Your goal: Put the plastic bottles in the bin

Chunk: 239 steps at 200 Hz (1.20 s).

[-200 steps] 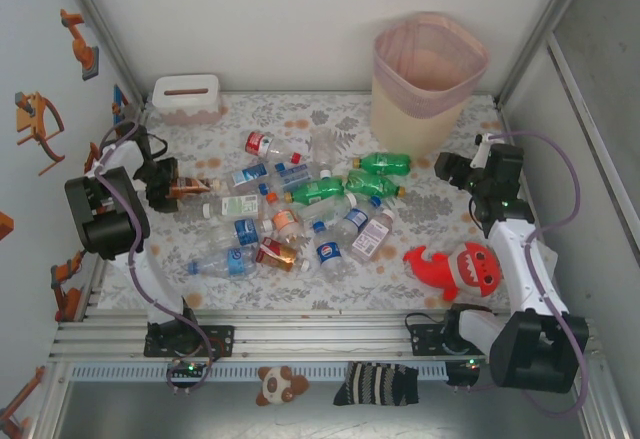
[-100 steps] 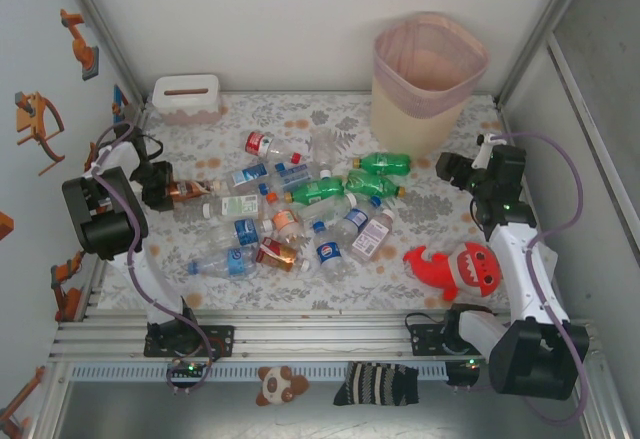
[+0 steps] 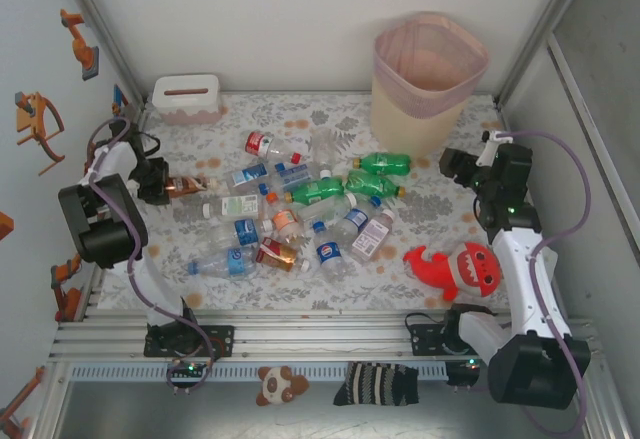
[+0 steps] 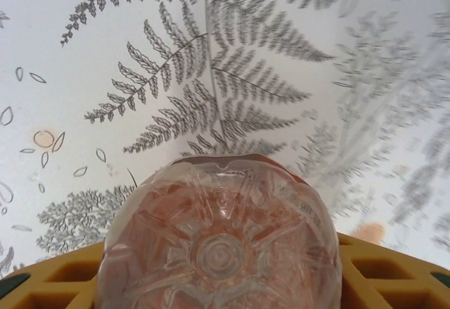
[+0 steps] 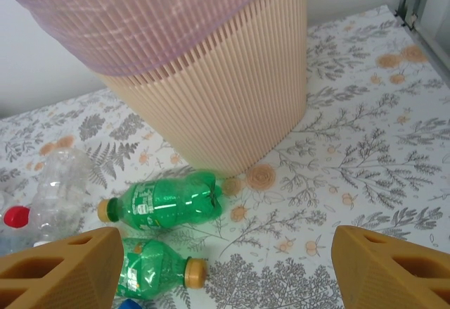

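Observation:
Several plastic bottles (image 3: pixel 285 214) lie in a heap on the fern-print table. My left gripper (image 3: pixel 160 181) is at the heap's left edge, shut on a clear bottle with a brownish tint (image 3: pixel 185 187). That bottle's ribbed base (image 4: pixel 218 246) sits between the yellow fingers (image 4: pixel 49 284) in the left wrist view. The bin (image 3: pixel 410 119), beige with a pink rim, stands at the back right. My right gripper (image 3: pixel 452 166) hovers open beside the bin (image 5: pixel 211 98), with nothing between its fingers (image 5: pixel 56 270). Two green bottles (image 5: pixel 165 202) (image 5: pixel 151 267) with yellow caps lie just to its left.
A low white box with a slot (image 3: pixel 187 98) sits at the back left. A red shark toy (image 3: pixel 460 264) lies at the front right, near the right arm. Walls close in both sides, and a metal rail (image 3: pixel 320 334) runs along the near edge.
My left gripper has closed on the brownish bottle and drifted slightly left with it. The right arm has shifted a little toward the back; its jaws stay open.

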Each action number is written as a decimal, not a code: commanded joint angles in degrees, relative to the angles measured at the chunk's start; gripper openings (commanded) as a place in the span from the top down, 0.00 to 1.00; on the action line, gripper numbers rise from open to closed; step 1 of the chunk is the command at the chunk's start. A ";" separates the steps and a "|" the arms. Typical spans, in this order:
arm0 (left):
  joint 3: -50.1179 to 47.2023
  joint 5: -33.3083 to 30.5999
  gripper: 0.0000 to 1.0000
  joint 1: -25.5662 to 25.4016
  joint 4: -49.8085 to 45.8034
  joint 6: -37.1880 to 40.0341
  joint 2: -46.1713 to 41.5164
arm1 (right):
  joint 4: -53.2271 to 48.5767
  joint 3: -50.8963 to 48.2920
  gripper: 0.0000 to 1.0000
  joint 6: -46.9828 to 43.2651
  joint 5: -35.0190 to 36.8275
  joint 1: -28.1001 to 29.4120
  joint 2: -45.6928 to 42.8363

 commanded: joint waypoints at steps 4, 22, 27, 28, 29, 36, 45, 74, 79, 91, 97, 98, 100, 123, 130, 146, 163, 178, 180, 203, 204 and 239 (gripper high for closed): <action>-1.13 -0.40 0.47 0.49 0.27 2.83 -5.72 | -1.23 2.37 0.24 0.51 0.43 -0.17 -1.82; -1.41 0.54 0.47 0.47 1.65 5.89 -8.82 | -1.72 3.27 0.24 0.53 -0.77 -0.16 -2.45; -1.52 0.83 0.47 0.47 2.14 7.10 -9.82 | -1.84 3.54 0.24 0.64 -1.25 -0.23 -2.56; -1.49 0.90 0.47 0.47 2.22 7.23 -9.99 | -1.89 3.63 0.24 0.65 -1.37 -0.19 -2.62; -1.48 0.90 0.48 0.47 2.26 7.56 -10.21 | -1.87 3.67 0.24 0.66 -1.51 -0.17 -2.60; -1.55 1.14 0.48 0.46 2.82 9.50 -11.55 | -1.96 4.06 0.23 0.67 -2.33 -0.23 -2.88; -1.79 1.29 0.47 0.38 3.80 12.17 -13.83 | -1.96 4.53 0.24 0.87 -3.68 -0.15 -3.10; -4.47 4.06 0.47 -0.69 10.59 22.06 -22.08 | -2.09 6.17 0.25 1.30 -9.88 -0.06 -3.53; -5.04 4.94 0.48 -0.94 11.96 23.76 -23.54 | -2.24 6.54 0.25 1.44 -11.11 0.04 -3.50; -6.20 7.43 0.49 -1.70 15.00 27.88 -26.80 | -2.64 7.64 0.25 1.79 -13.77 0.35 -3.25; -6.71 9.04 0.50 -2.10 16.57 29.75 -28.24 | -2.78 8.27 0.25 1.94 -15.24 0.61 -3.17; -6.81 9.32 0.51 -2.23 16.81 30.02 -28.48 | -2.76 8.32 0.25 1.96 -15.52 0.63 -3.14; -6.97 9.90 0.51 -2.30 17.13 30.55 -29.03 | -2.79 8.39 0.25 1.93 -15.75 0.63 -3.13; -8.76 18.30 0.54 -4.41 23.50 36.14 -33.56 | -2.45 10.34 0.26 2.15 -21.94 2.08 -2.61; -8.89 21.07 0.55 -5.14 24.99 37.22 -34.51 | -2.13 10.77 0.27 2.32 -23.59 2.65 -2.43; -9.78 27.64 0.55 -7.15 30.30 39.31 -36.31 | -1.27 11.73 0.27 2.45 -26.88 4.52 -2.07; -10.93 33.69 0.56 -9.48 37.78 39.22 -37.70 | -0.57 12.70 0.28 2.26 -28.99 6.91 -1.65; -11.40 37.69 0.58 -11.98 43.20 39.24 -38.29 | 0.28 13.53 0.28 1.84 -30.48 9.43 -1.13; -11.26 38.13 0.58 -12.43 43.83 39.38 -38.34 | 0.39 13.60 0.28 1.82 -30.66 9.78 -0.99; -8.99 42.23 0.60 -17.85 45.63 44.20 -38.33 | 0.80 15.24 0.28 0.01 -32.25 14.46 0.69; -8.91 42.39 0.60 -18.10 45.63 44.50 -38.31 | 0.79 15.28 0.28 -0.15 -32.24 14.67 0.77; -5.85 48.82 0.62 -25.63 47.34 50.18 -38.10 | 0.80 19.39 0.28 -2.30 -36.01 20.79 4.44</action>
